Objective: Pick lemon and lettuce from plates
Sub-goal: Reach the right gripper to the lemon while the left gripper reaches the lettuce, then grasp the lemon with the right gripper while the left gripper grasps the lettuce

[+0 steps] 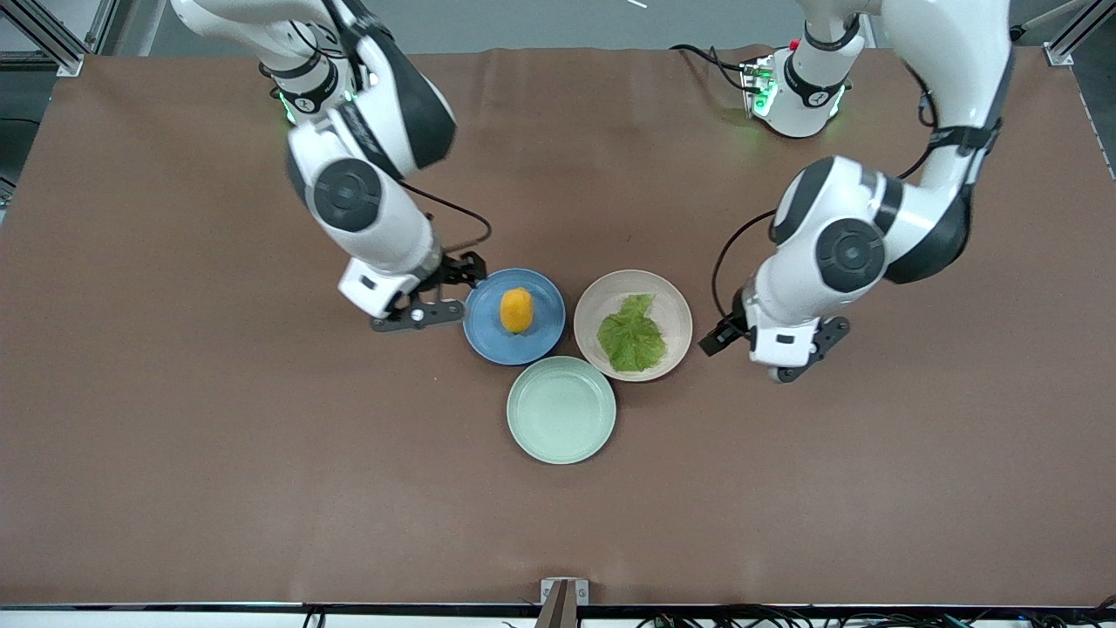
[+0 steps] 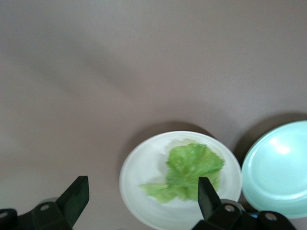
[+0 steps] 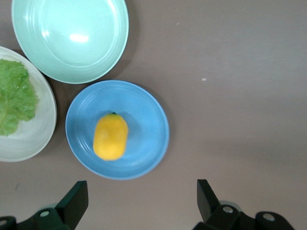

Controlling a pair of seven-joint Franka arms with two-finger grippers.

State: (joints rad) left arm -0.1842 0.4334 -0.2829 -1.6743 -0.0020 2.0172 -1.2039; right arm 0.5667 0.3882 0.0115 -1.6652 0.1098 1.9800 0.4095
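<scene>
both tools are wide open: the right tool (image 1: 436, 292) is just beside the blue plate (image 1: 482, 336) with the lemon (image 1: 516, 310), and the left tool (image 1: 789, 349) is near the cream plate (image 1: 593, 301) with the lettuce (image 1: 631, 336).

3 plates — 1 blue plate (image 1: 485, 335), 1 cream plate (image 1: 595, 304), 1 mint-green plate (image 1: 534, 428) — 1 lemon (image 1: 516, 310), 1 lettuce leaf (image 1: 631, 335), 2 arms

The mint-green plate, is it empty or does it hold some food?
Empty. The mint-green plate shows only its bare glossy inside in every view; the lemon and the lettuce lie on other plates.
</scene>
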